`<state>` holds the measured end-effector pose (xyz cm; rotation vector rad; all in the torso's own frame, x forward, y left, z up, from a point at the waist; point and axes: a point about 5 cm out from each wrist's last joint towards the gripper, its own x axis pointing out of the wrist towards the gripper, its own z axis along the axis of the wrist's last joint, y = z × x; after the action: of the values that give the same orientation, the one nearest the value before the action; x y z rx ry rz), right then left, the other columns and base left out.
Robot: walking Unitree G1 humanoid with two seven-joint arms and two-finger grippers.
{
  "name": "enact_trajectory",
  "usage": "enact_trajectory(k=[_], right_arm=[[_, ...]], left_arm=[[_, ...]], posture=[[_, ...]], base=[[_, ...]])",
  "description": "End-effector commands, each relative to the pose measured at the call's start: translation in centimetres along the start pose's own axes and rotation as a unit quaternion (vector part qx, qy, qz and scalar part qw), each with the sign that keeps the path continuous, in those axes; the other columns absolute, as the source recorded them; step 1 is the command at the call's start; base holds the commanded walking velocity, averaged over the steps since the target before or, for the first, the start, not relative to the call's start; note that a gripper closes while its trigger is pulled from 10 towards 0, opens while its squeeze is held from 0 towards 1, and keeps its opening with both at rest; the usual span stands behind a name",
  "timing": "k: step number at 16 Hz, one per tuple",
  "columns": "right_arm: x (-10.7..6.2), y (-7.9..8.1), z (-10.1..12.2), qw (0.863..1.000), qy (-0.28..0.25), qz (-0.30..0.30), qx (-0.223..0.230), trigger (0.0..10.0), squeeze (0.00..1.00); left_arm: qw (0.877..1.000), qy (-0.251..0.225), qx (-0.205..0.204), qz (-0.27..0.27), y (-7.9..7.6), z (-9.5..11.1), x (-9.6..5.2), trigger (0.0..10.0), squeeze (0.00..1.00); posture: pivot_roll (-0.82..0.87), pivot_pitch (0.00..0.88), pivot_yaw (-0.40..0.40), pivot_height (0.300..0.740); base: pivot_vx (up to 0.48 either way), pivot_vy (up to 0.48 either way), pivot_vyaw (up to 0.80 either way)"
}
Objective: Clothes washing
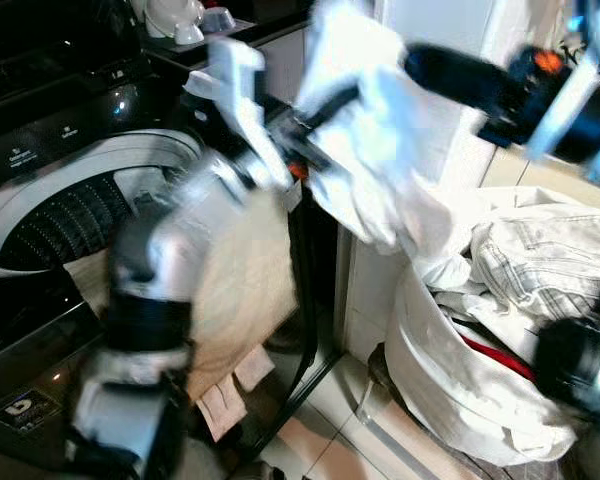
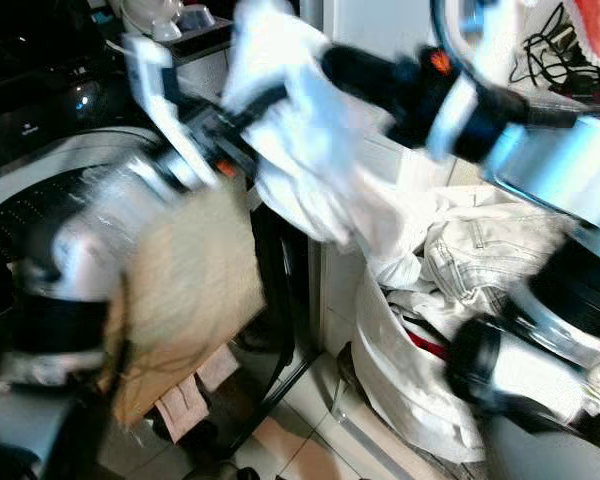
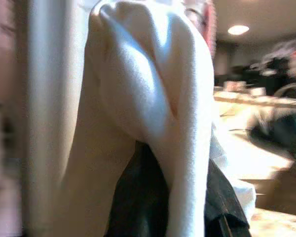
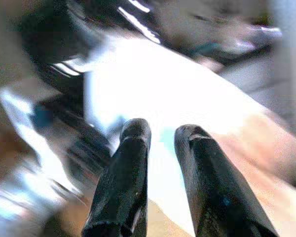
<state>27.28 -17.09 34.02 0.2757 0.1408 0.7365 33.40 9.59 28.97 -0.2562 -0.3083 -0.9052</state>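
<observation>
Nearest, the right gripper is seen with its two black fingers slightly apart and nothing between them; it is kept free, probably to help. Beside the machine, the laundry basket stands on the floor, full of clothes. Above, a white garment is clamped in the left gripper and held high, so that it can be carried over the washing machine drum behind.

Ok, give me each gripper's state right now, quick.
Left gripper: shut on the white garment, lifted between washing machine and laundry basket.
Right gripper: open, holding nothing.
</observation>
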Motion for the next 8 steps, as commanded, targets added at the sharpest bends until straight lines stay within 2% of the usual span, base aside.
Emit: enact_trajectory(k=[1, 2, 3, 4, 5, 6, 7, 8], right_arm=[[-0.6, 0.4, 0.5, 0.997, -0.010, -0.019, -0.070, 10.0, 0.00], [-1.0, 0.4, 0.8, 0.996, -0.021, -0.024, -0.088, 10.0, 0.00], [-1.5, 0.7, 1.1, 0.990, -0.039, -0.019, -0.133, 10.0, 0.00], [-1.5, 0.7, 0.8, 0.990, -0.034, -0.011, -0.137, 10.0, 0.00], [-1.3, 0.8, 0.5, 0.991, -0.030, -0.007, -0.134, 10.0, 0.00], [-0.6, 0.9, -0.6, 0.990, -0.016, -0.004, -0.137, 10.0, 0.00], [0.4, 1.1, -1.7, 0.989, -0.008, -0.001, -0.145, 10.0, 0.00], [0.8, 1.2, -2.1, 0.988, -0.008, 0.002, -0.153, 10.0, 0.00]], left_arm=[[0.997, -0.014, 0.065, 0.032, 1.8, 2.8, -0.5, 0.0, 0.00], [0.994, -0.012, 0.094, 0.050, 2.6, 3.7, -0.8, 0.0, 0.00], [0.974, -0.004, 0.195, 0.117, 4.7, 6.5, -1.2, 0.0, 0.00], [0.931, -0.009, 0.296, 0.215, 6.9, 9.8, -1.6, 0.0, 0.00], [0.903, -0.019, 0.342, 0.259, 7.6, 11.4, -1.9, 0.0, 0.00], [0.832, -0.050, 0.442, 0.333, 8.5, 15.1, -2.6, 0.0, 0.00], [0.789, -0.074, 0.491, 0.362, 8.7, 16.6, -2.8, 0.0, 0.00], [0.774, -0.070, 0.508, 0.371, 8.9, 16.5, -2.8, 0.0, 0.00]], posture=[[-0.09, 0.000, 0.060, 0.740], [-0.09, 0.000, 0.060, 0.740], [-0.09, 0.000, 0.060, 0.740], [-0.08, 0.000, 0.058, 0.740], [-0.08, 0.000, 0.055, 0.740], [-0.07, 0.000, 0.055, 0.740], [-0.06, 0.000, 0.052, 0.740], [-0.06, 0.000, 0.052, 0.740]], base=[[0.000, 0.000, 0.00], [0.000, 0.000, 0.00], [0.000, 0.000, 0.00], [0.000, 0.000, 0.00], [0.000, 0.000, 0.00], [0.000, 0.000, 0.00], [0.000, 0.000, 0.00], [0.000, 0.000, 0.00]])
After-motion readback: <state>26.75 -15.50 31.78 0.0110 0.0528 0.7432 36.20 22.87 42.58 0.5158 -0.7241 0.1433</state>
